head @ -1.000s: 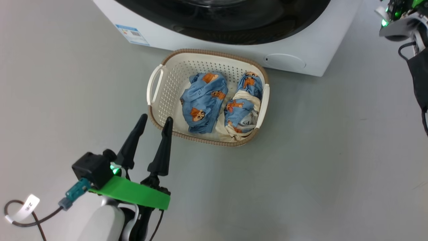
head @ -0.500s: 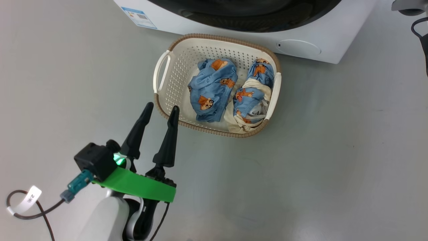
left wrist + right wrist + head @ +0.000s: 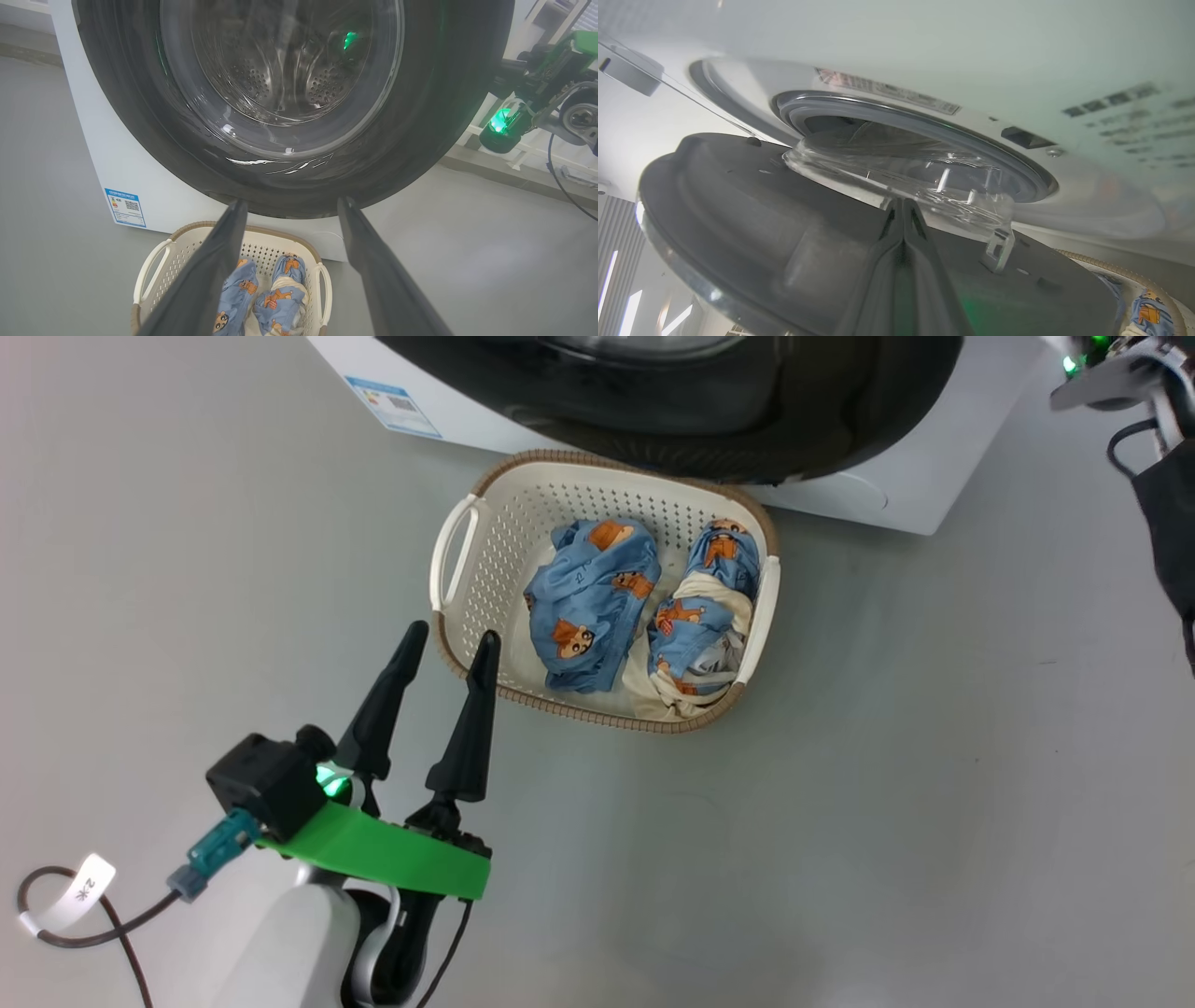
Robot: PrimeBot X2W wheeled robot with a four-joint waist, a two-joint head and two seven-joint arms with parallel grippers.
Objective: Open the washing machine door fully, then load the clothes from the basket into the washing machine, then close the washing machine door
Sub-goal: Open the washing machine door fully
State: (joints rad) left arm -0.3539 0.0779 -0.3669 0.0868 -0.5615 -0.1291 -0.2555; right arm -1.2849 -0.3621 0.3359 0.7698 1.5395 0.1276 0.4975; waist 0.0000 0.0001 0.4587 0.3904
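Note:
The washing machine (image 3: 896,476) stands at the top of the head view. Its door (image 3: 747,429) is ajar, and the black rim overhangs the far edge of the basket (image 3: 504,541). In the basket lie the clothes: one blue bear-print bundle (image 3: 588,602) and a second with cream cloth (image 3: 700,625). My left gripper (image 3: 448,639) hovers open at the basket's near left corner, holding nothing. In the right wrist view, my right gripper (image 3: 903,203) is shut, its tips against the door's dark inner face (image 3: 761,210) below the glass bowl (image 3: 901,172). The grey seal (image 3: 924,123) shows behind.
Grey floor lies all around the basket. My right arm (image 3: 1111,387) reaches in from the top right, with a dark cable hanging beside it. A blue label sticker (image 3: 392,406) marks the machine's lower left front. A cable with a white tag (image 3: 65,905) trails by my left wrist.
The door has swung further out, and its black rim now reaches over the basket's far edge. The head camera has shifted. My left gripper holds its place, open.

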